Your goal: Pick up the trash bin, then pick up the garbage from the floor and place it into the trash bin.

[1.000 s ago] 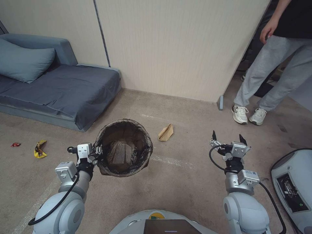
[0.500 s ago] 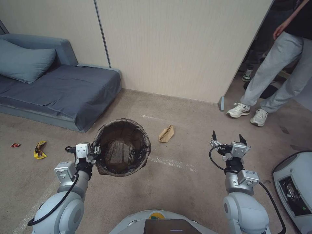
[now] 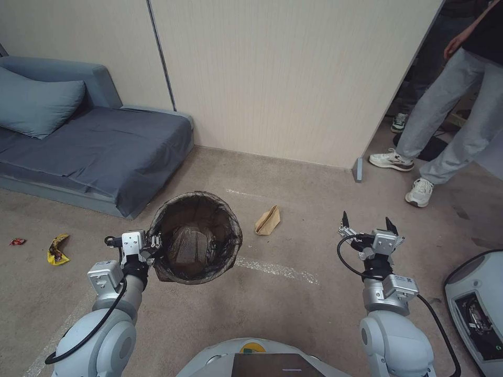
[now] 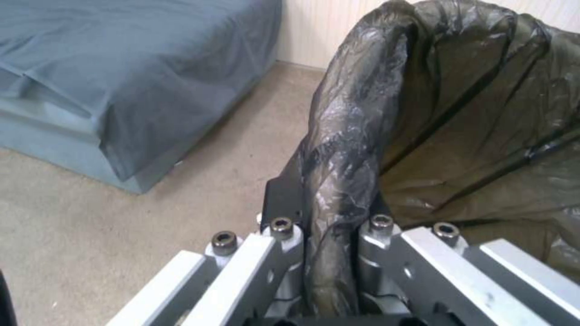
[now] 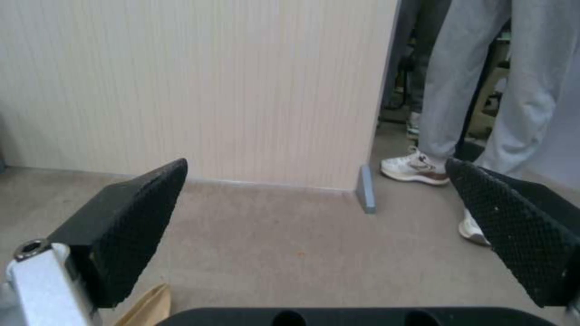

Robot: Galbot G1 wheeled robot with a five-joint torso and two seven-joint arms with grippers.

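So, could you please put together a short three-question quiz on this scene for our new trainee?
1. True or false: the left gripper is clamped on the rim of the round trash bin lined with a dark plastic bag.
2. The folded brown paper bag lies on the beige carpet floor: (a) between the two grippers, (b) on the blue sofa, (c) inside the bin?
3. In what state is the right gripper?

Key:
1. True; its fingers pinch the bag-covered rim.
2. (a).
3. Open and holding nothing, raised above the carpet.
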